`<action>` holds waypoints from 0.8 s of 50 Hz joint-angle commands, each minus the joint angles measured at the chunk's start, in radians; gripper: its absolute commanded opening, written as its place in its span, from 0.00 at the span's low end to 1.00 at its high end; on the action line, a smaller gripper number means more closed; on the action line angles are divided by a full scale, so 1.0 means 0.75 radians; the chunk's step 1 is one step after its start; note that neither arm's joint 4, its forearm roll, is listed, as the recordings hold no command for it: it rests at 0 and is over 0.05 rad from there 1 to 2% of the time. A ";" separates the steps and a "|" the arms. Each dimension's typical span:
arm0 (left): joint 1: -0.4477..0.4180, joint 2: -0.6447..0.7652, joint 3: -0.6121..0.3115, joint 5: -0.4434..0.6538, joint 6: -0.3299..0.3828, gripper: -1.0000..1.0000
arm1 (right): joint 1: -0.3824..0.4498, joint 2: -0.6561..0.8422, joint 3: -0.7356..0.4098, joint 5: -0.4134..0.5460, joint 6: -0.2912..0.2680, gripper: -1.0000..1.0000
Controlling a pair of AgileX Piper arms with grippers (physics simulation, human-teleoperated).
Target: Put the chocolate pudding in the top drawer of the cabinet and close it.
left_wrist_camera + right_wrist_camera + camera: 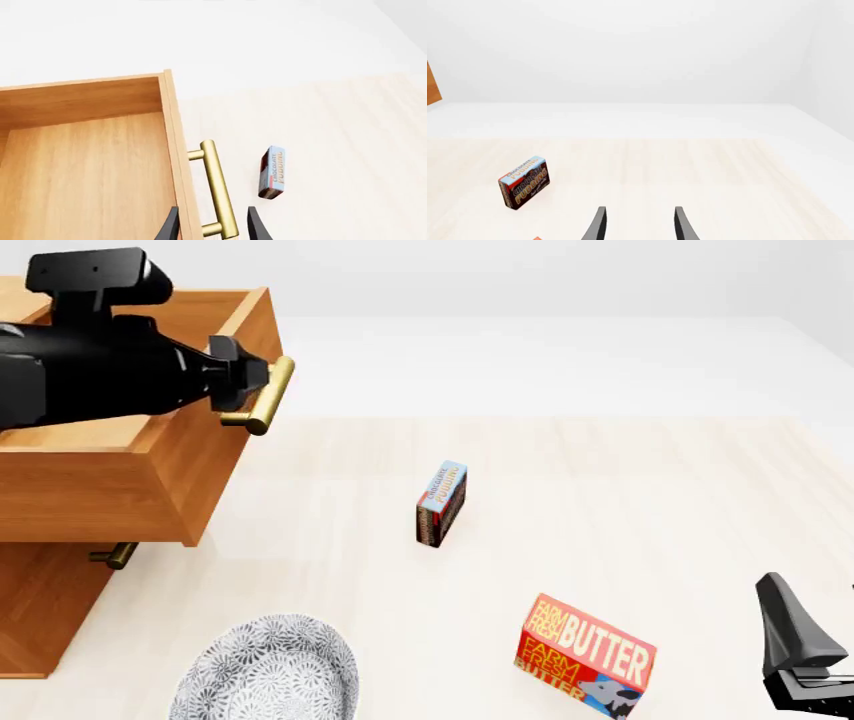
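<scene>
The chocolate pudding (441,503) stands on a long edge on the table, right of the cabinet (47,605); it also shows as the chocolate pudding (273,171) and the chocolate pudding (524,182). The top drawer (160,475) is pulled out, and its inside (87,175) holds nothing. My left gripper (247,375) is at the drawer's brass handle (217,192). In its wrist view the left gripper (213,227) is open, its fingers standing on either side of the bar without touching it. My right gripper (639,227) is open and holds nothing, low at the right (807,660), well away from the pudding.
A red butter box (585,658) lies near the front, right of a patterned grey plate (267,675). The lower drawer's handle (118,556) peeks out beneath the open drawer. The left arm hangs over the open drawer.
</scene>
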 commanded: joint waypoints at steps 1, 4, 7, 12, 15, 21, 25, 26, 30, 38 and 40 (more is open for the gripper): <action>-0.146 -0.105 -0.063 -0.024 0.209 1.00 | 0.000 0.000 0.000 0.000 0.000 1.00; -0.147 -0.107 -0.079 -0.016 0.230 1.00 | 0.000 0.000 0.000 0.000 0.000 1.00; -0.146 -0.114 -0.091 -0.015 0.247 1.00 | 0.000 0.000 0.000 0.000 0.000 1.00; -0.144 -0.131 -0.094 -0.009 0.272 1.00 | 0.000 0.000 0.000 0.000 0.000 1.00; -0.143 -0.142 -0.091 -0.007 0.281 1.00 | 0.000 0.000 0.000 0.000 0.000 1.00; -0.133 -0.205 -0.107 0.035 0.350 1.00 | 0.000 0.000 0.000 0.000 0.000 1.00; -0.143 -0.243 -0.069 0.026 0.365 1.00 | 0.000 0.000 0.000 0.000 0.000 1.00; -0.143 -0.251 -0.065 0.024 0.366 1.00 | 0.000 0.000 0.000 0.000 0.000 1.00; -0.152 -0.273 -0.047 0.018 0.371 1.00 | 0.000 0.000 0.000 0.000 0.000 1.00; -0.179 -0.354 0.022 -0.014 0.385 1.00 | 0.000 0.000 0.000 0.000 0.000 1.00; -0.195 -0.368 0.045 -0.021 0.416 1.00 | 0.000 0.000 0.000 0.000 0.000 1.00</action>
